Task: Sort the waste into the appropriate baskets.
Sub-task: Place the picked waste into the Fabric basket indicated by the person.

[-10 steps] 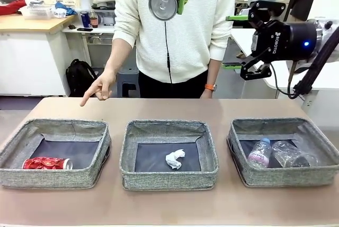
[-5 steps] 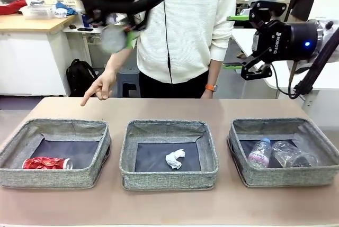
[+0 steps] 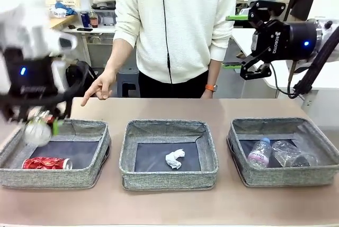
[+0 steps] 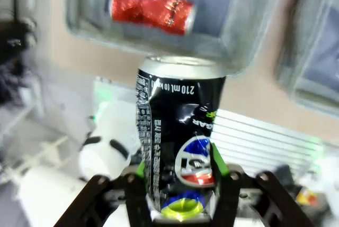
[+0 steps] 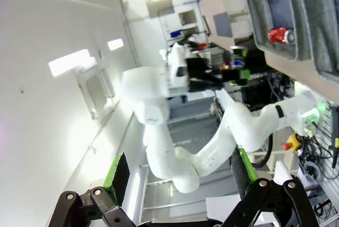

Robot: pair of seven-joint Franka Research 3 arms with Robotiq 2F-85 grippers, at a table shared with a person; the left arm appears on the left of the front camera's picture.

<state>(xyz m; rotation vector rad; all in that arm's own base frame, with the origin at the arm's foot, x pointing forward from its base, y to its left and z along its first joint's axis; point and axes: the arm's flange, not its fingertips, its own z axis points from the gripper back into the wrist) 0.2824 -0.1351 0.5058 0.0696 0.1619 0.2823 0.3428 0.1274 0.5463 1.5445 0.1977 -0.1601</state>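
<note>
At left of the front view: your left hand (image 3: 39,126) hangs blurred over the far rim of the left basket (image 3: 79,176), carrying the black can (image 3: 38,132).
Left hand, state: clenched on the black can (image 4: 180,132), one green pad on each side of its lower half, as the left wrist view shows from below the can upward.
Right hand, state: your right hand (image 3: 249,47) sits high at the upper right of the front view, fingers spread wide and holding nothing; the right wrist view shows its two green pads (image 5: 115,176) far apart with only the room between them.
Left basket, contents: the dented red can (image 3: 46,163) lies on its side at the lower left of the dark bottom, and it also shows at the top of the left wrist view (image 4: 151,12).
Middle basket (image 3: 169,176), contents: one white paper wad (image 3: 175,159).
Right basket (image 3: 286,176), contents: the pink-labelled bottle (image 3: 259,153) and the clear bottle (image 3: 291,155), side by side.
Person: one hand (image 3: 100,87) points down at the surface (image 3: 169,108) behind the left basket.
Step in hand: you look to be delivering the last loose piece, the black can, to join the red one.
Next move calls for: bring the can over the bare bottom, lower it inside the walls, then spread the fingers.
Watch: a drop from here could catch the soft rim or land on the red can.
</note>
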